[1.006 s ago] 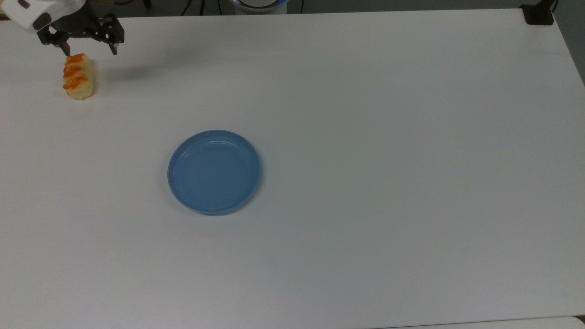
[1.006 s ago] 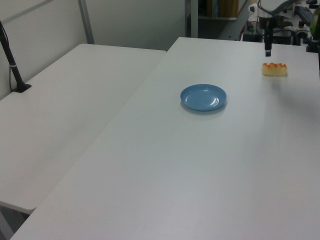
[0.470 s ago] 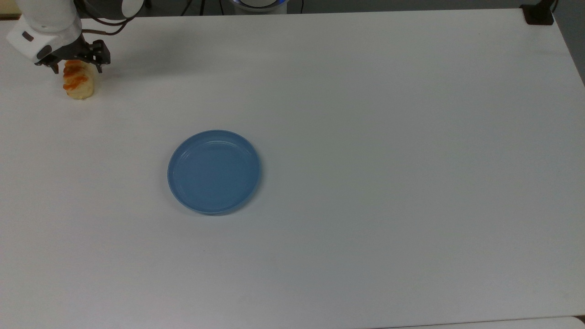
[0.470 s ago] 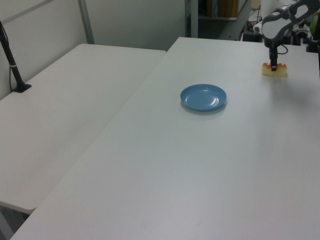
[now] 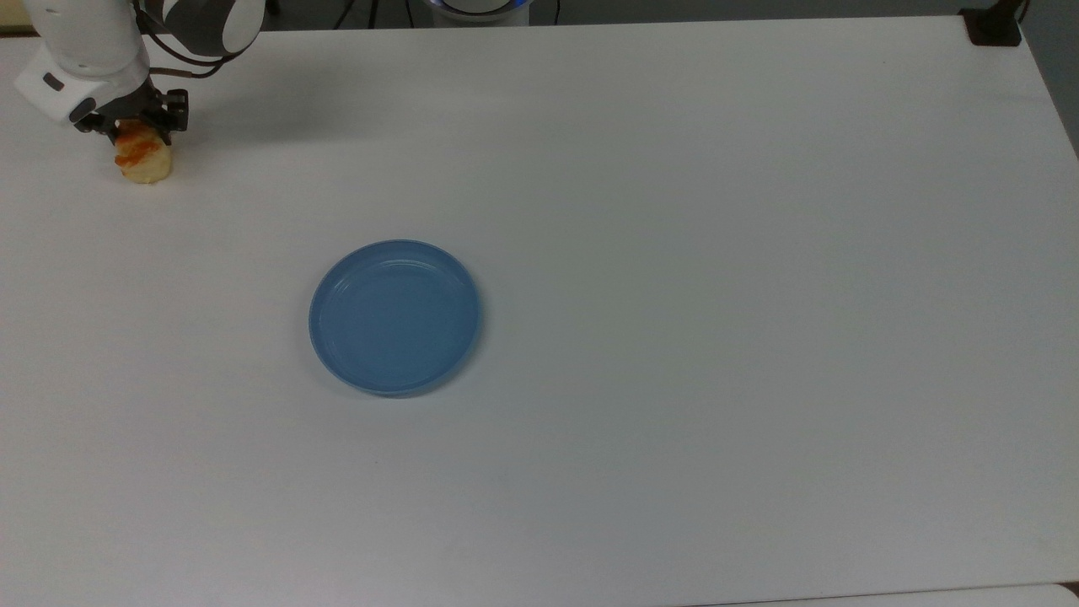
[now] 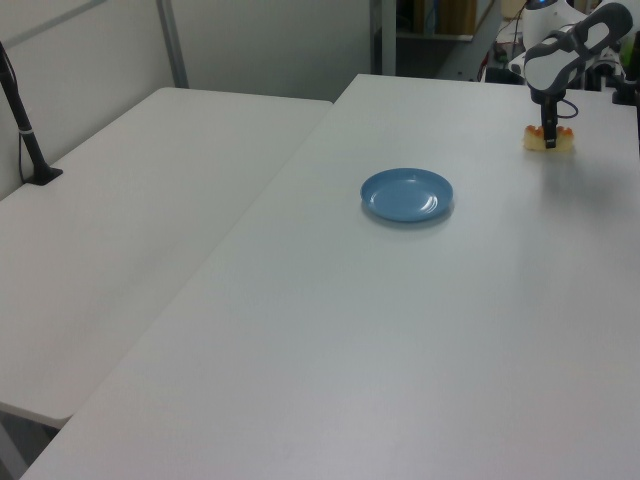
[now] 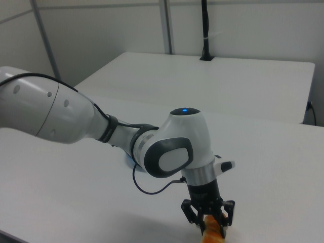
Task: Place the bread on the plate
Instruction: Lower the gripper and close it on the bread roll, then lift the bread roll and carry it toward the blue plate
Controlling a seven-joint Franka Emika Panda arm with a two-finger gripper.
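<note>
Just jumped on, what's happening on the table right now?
The Franka arm has its hand down over the striped bread roll, fingers on either side of it, near the top view's upper left corner of the table. The roll sits on the tabletop, not lifted. The blue plate lies bare, well apart from the roll, so the transfer is not yet done.
</note>
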